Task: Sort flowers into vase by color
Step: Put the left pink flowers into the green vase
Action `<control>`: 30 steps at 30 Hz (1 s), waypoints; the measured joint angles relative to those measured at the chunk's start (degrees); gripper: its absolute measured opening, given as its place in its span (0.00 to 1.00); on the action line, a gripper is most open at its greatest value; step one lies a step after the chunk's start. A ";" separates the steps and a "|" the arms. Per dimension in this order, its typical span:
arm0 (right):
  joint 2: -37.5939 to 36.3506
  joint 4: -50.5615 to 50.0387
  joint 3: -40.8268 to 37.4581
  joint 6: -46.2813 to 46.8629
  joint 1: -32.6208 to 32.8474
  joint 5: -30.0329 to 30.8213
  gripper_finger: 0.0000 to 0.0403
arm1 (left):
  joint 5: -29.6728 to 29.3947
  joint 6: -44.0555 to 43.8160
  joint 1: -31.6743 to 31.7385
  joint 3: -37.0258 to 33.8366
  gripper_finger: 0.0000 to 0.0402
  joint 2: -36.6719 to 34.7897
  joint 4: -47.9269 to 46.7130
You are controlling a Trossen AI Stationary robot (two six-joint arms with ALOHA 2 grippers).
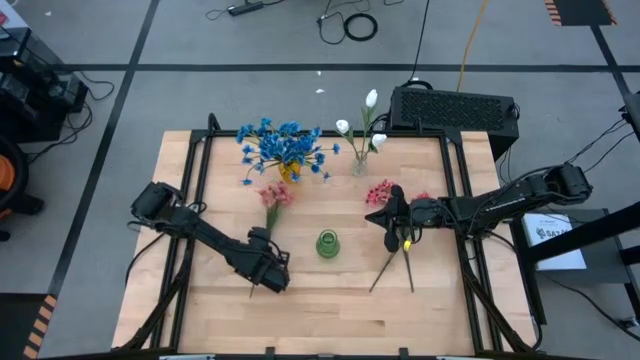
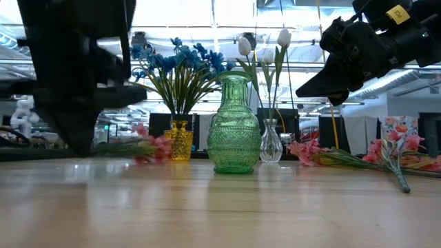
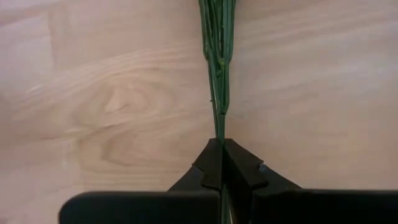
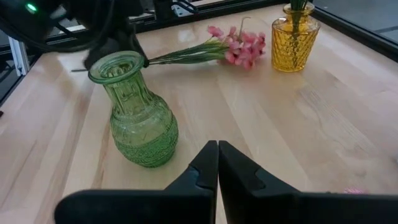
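My left gripper [image 1: 262, 248] is low over the table's near left part, shut on the stem end of a pink sprig [image 1: 274, 195]. That sprig lies stretched toward the far edge. My right gripper [image 1: 376, 217] is shut and empty, raised above the table [image 2: 303, 89] right of the green vase [image 1: 328, 243]. More pink sprigs [image 1: 380, 192] lie on the table under it, stems [image 1: 392, 266] toward the near edge. Blue blooms [image 1: 285, 145] stand in a yellow vase [image 2: 179, 141]. White buds [image 1: 368, 115] stand in a clear vase [image 2: 270, 145]. My left gripper pinches the pink sprig's thin green stems [image 3: 220, 127] near their free end between its two fingers. The fingers point steeply down toward the table. The blooms [image 4: 239, 48] lie on the table on the far side of the gripper.
A black box [image 1: 455, 108] stands off the table's far right corner. Black frame rails [image 1: 200, 160] run along the table's left and right sides. The green vase stands upright in the middle between the two arms, with bare wood [image 1: 330, 310] toward the near edge.
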 joint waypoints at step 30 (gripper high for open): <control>0.02 18.53 0.00 5.11 1.28 -11.08 0.01 | -39.20 32.06 -19.94 14.22 0.01 -17.49 5.14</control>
